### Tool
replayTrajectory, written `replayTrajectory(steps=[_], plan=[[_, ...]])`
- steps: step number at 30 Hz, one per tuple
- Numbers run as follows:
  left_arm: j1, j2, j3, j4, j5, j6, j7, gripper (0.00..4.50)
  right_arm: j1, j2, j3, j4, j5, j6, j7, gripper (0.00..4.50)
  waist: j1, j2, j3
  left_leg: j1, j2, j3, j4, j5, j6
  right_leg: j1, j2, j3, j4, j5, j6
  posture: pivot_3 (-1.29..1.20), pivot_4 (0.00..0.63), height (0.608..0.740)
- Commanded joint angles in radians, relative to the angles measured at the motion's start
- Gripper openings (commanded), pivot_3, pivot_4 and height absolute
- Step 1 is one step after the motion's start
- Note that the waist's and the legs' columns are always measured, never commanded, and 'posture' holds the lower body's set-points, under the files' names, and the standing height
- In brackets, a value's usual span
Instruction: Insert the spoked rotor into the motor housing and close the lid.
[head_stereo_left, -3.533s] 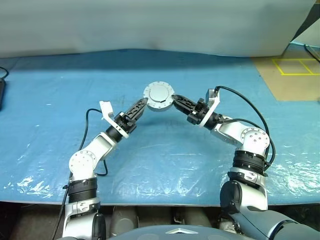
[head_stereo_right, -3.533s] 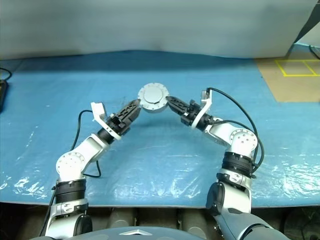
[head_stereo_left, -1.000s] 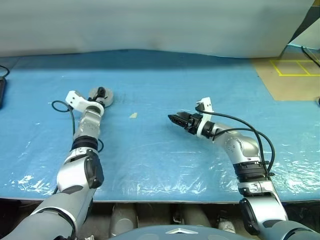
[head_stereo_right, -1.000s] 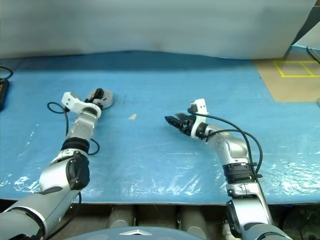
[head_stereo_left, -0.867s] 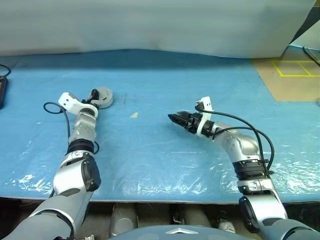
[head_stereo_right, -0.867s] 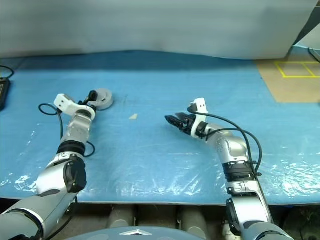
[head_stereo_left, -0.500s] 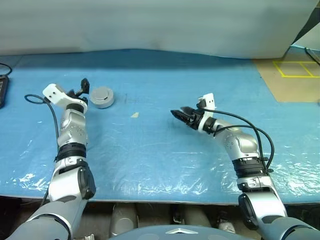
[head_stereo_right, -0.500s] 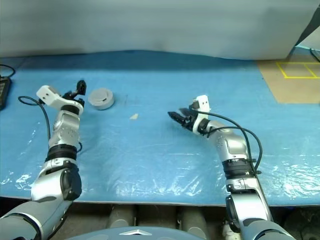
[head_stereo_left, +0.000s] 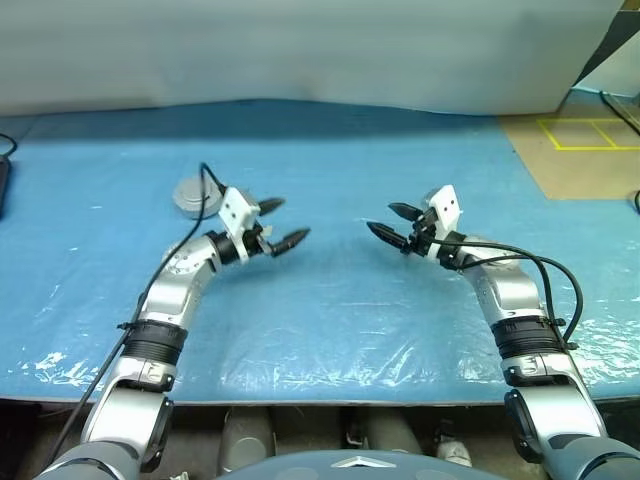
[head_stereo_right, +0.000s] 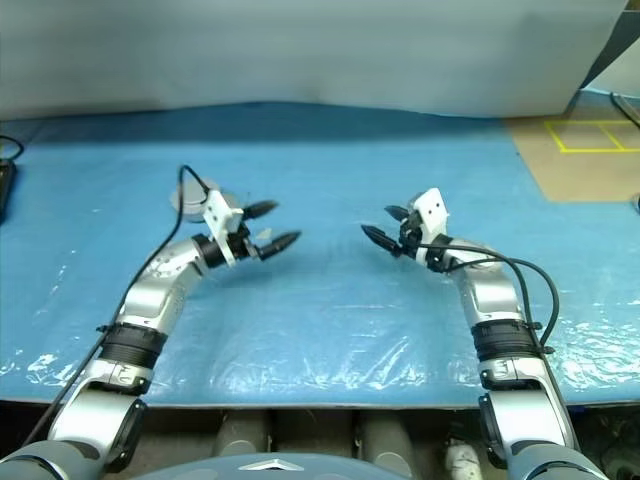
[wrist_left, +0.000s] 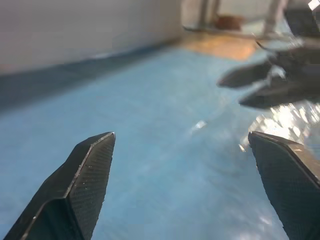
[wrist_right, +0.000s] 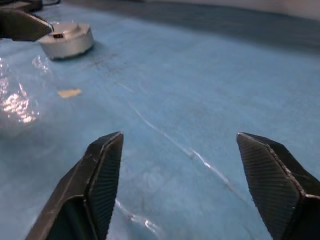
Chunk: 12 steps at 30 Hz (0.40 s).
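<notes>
My left pincer and right pincer stood spread wide and empty, facing each other above the blue sheet. The motor case, lid down, lay on the sheet beyond my left arm. In my judgement, both arms should draw back without brushing it.

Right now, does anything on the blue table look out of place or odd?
Nothing is damaged or spilled. The closed motor housing sits flat on the blue sheet. The only stray is a small tan scrap lying loose nearby.
</notes>
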Motion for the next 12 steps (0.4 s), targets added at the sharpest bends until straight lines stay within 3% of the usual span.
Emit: replayTrajectory(steps=[1, 12], plan=[[0.001, 0.018, -0.016, 0.001, 0.037, -0.044, -0.045, 4.5, -0.008, -0.026, -0.003, -0.014, -0.002, -0.034, 0.051, 4.47, 0.0, 0.0, 0.0, 0.0, 0.0, 0.0, 0.0, 0.0, 0.0, 0.0, 0.0, 0.0, 0.0, 0.0, -0.001, 0.0, 0.15, 0.74], [0.002, 0.013, -0.008, 0.023, 0.051, -0.069, -0.088, 4.5, 0.021, -0.006, -0.008, -0.043, -0.009, -0.075, 0.044, 4.47, 0.005, 0.0, 0.0, 0.0, 0.0, 0.001, 0.0, 0.001, 0.002, 0.0, 0.0, 0.0, 0.0, -0.002, -0.003, 0.0, 0.15, 0.74]])
